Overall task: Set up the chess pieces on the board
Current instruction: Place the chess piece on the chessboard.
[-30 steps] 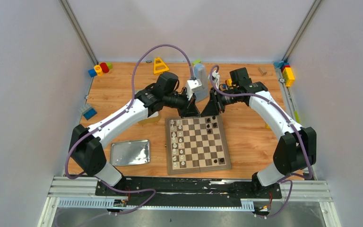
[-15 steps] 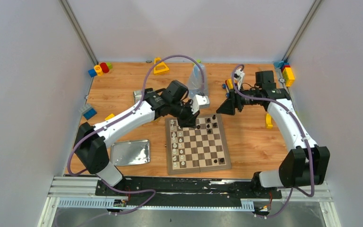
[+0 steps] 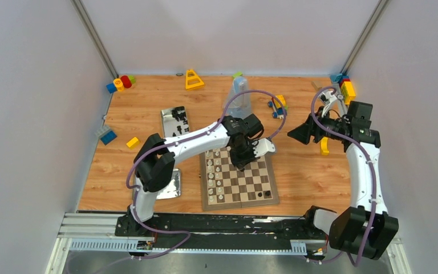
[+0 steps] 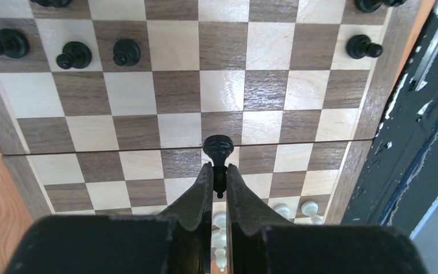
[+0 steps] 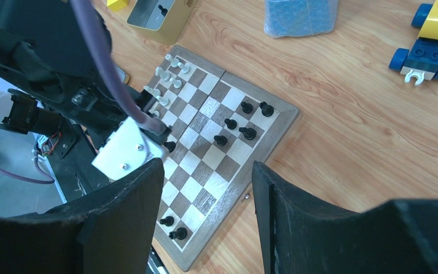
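Note:
The board [image 3: 274, 181] lies at the table's middle front. Cream pieces [image 3: 212, 171] stand in its left columns and a black piece [image 3: 267, 194] stands at its near right corner. My left gripper [image 3: 244, 160] hangs over the board's middle, shut on a black piece [image 4: 218, 147] held by its stem above the squares near the fold seam. Other black pieces [image 4: 74, 54] stand in a row ahead in the left wrist view. My right gripper [image 3: 295, 132] is open and empty, raised off the board's far right; its view shows the board [image 5: 282, 117] below.
A metal tin [image 3: 175, 119] holding black pieces sits behind the board on the left; its lid [image 3: 171, 188] lies left of the board, partly under my left arm. A clear bag [image 3: 239, 100] stands at the back. Toy blocks [image 3: 277, 104] lie scattered along the table's far, left and right sides.
My left arm swung from behind the board to over its middle, carrying the black piece. My right arm drew back to the right, away from the board.

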`<action>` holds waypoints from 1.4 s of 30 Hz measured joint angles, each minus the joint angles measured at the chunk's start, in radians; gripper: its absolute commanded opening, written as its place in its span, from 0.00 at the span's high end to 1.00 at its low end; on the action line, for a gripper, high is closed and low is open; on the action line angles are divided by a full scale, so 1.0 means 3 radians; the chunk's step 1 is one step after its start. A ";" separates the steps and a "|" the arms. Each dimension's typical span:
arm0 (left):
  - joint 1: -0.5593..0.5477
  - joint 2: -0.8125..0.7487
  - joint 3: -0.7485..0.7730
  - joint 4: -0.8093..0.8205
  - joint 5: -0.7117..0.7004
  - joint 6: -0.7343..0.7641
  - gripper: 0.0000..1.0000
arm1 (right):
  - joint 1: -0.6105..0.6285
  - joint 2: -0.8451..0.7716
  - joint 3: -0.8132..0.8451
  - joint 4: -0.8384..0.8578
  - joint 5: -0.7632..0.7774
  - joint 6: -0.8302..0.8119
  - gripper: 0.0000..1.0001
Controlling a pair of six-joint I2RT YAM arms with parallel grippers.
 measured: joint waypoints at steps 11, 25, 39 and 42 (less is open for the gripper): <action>-0.0139 0.0553 0.0655 -0.0589 -0.0184 -0.0027 0.87 | -0.0197 -0.0022 -0.0085 0.0000 -0.0088 -0.0022 0.41; -0.0167 0.0917 0.1133 -0.0974 -0.0284 -0.0083 0.71 | -0.0197 0.0050 -0.0122 -0.0005 -0.0109 -0.0024 0.41; -0.0164 0.0619 0.0861 -0.0799 -0.0446 -0.0207 0.40 | -0.0197 0.0084 -0.0122 -0.0023 -0.0086 -0.0025 0.41; -0.0127 0.0247 0.0547 -0.0693 -0.0535 -0.0216 0.35 | -0.0196 0.0080 -0.0122 -0.0025 -0.0065 -0.0038 0.40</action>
